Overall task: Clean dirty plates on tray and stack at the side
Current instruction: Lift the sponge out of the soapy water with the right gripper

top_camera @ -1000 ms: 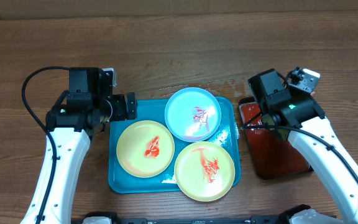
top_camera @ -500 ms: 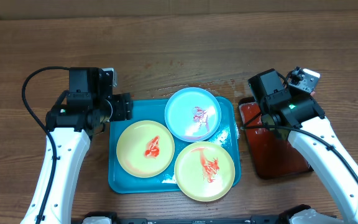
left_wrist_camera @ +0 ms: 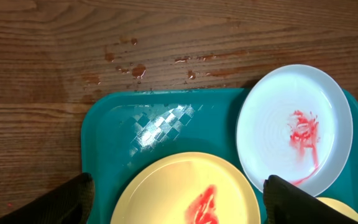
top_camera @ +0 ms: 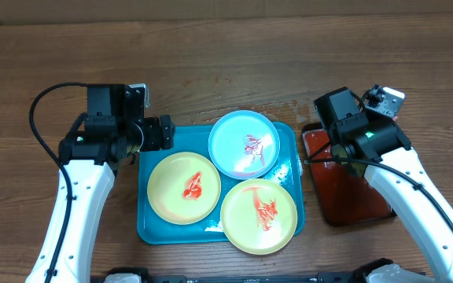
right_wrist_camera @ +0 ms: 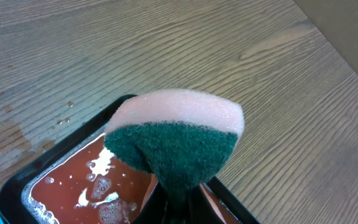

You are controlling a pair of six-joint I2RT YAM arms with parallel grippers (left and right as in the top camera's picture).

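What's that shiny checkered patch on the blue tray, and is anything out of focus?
Left wrist view: that's light glaring off the tray; the dark fingers at the bottom corners are blurred. Right wrist view: the sponge is sharp. Overhead view: evenly lit.

three sauce-smeared plates (top_camera: 244,143) lie on the tray (top_camera: 146,229) (turquoise).

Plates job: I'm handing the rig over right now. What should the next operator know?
Left pincer: open, empty, at the tray's far left corner.
Right pincer: shut on a sponge, above the red tray of soapy water.
Blue plate and yellow plates: all on the tray, all sauce-smeared.
Done: nothing cleaned or stacked.
Left: wipe all three, stack them at the side.
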